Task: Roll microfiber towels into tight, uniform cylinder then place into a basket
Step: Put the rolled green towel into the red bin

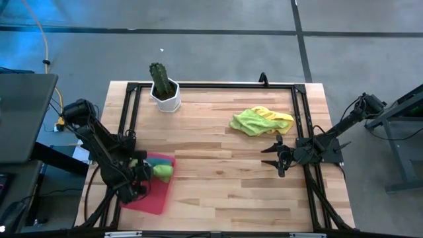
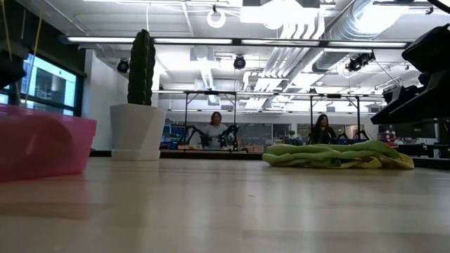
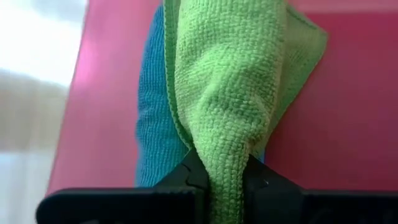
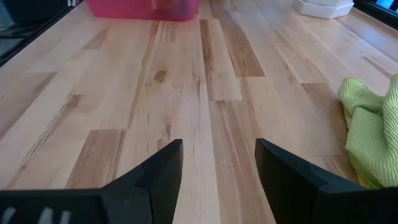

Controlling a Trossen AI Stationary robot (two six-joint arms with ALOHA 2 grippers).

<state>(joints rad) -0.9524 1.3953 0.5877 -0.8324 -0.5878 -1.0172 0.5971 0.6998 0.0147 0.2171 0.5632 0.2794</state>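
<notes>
The pink-red basket (image 1: 153, 198) lies at the table's near left. My left gripper (image 1: 144, 172) is over it, shut on a green towel (image 1: 162, 170). In the left wrist view the green towel (image 3: 230, 81) stretches away from the fingers above a teal towel (image 3: 152, 118) that lies on the basket's floor (image 3: 354, 124). A lime green and a yellow towel (image 1: 261, 121) lie crumpled together on the table at the far right. My right gripper (image 1: 276, 157) stands open just near of that pile, with nothing between its fingers (image 4: 161, 168). My left gripper pinches one bunched end of the green towel (image 3: 225, 168) between its two fingers, which slant down from the table's left side. The towel runs on from the fingers along their line, over the teal towel. Whether it rests on the teal towel I cannot tell.
A white pot with a cactus (image 1: 164, 91) stands at the far left of the table. A black frame (image 1: 301, 119) runs along the table's edges. Bare wood lies between the basket and the towel pile (image 2: 337, 154).
</notes>
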